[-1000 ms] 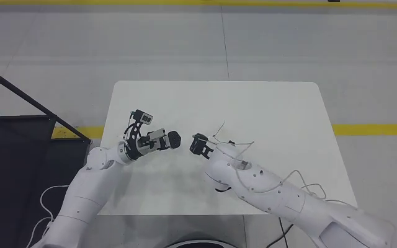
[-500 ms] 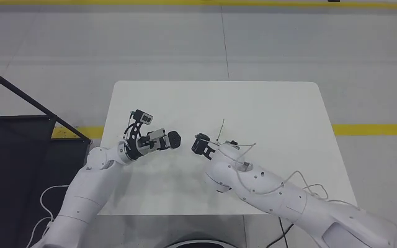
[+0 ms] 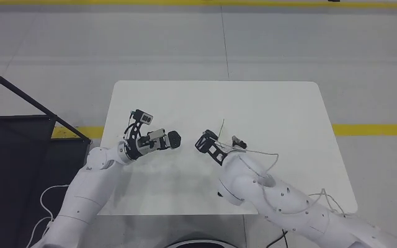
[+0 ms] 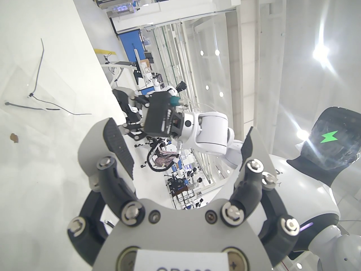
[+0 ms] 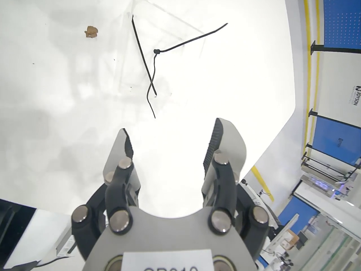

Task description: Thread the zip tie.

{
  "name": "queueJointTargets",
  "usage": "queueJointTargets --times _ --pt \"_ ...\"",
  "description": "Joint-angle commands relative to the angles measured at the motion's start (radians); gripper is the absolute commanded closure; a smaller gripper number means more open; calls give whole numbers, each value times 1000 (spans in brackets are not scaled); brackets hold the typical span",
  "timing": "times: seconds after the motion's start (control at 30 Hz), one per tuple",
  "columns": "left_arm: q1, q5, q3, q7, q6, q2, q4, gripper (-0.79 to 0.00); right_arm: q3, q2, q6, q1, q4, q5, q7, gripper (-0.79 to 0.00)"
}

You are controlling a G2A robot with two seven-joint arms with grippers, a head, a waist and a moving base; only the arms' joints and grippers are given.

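Note:
Two black zip ties lie on the white table (image 5: 56,100), on a clear plastic sheet (image 5: 175,71). One zip tie (image 5: 142,54) is a straight strip. The other zip tie (image 5: 191,38) has its small head (image 5: 156,51) mid-length, with ends trailing off both ways and crossing the strip. The left wrist view shows the pair, bent tie (image 4: 37,71) and flat tie (image 4: 25,106). My right gripper (image 5: 170,128) (image 3: 205,137) is opening and empty, well above them. My left gripper (image 4: 180,131) (image 3: 175,139) is open and empty, facing the right one. In the top view a tie (image 3: 221,128) shows as a thin line.
A small brown scrap (image 5: 90,32) (image 4: 14,137) lies on the table beside the plastic sheet. A thin white cable (image 3: 260,152) loops over the right arm. The table's far half (image 3: 248,99) is bare white surface.
The right arm has swung its elbow outward and its gripper has drawn back slightly from the tie, which now shows beside it in the top view. The left arm has stayed still.

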Motion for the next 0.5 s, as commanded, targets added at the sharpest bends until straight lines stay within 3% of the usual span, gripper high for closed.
queueJointTargets --times 0.0,0.03,0.07,0.23,0.47 --pt "0 0 0 0 0 0 0 -785 67 22 24 -62 -95 -22 0 -699" --pt "0 0 0 0 0 0 0 -785 102 32 39 -96 -144 -32 0 -767" --pt "0 0 0 0 0 0 0 -785 137 40 54 -129 -190 -47 -11 -785" --pt "0 0 0 0 0 0 0 -785 298 77 211 -349 -342 -202 -223 -785" --pt "0 0 0 0 0 0 0 -785 464 101 290 -610 -431 -204 -512 -785"
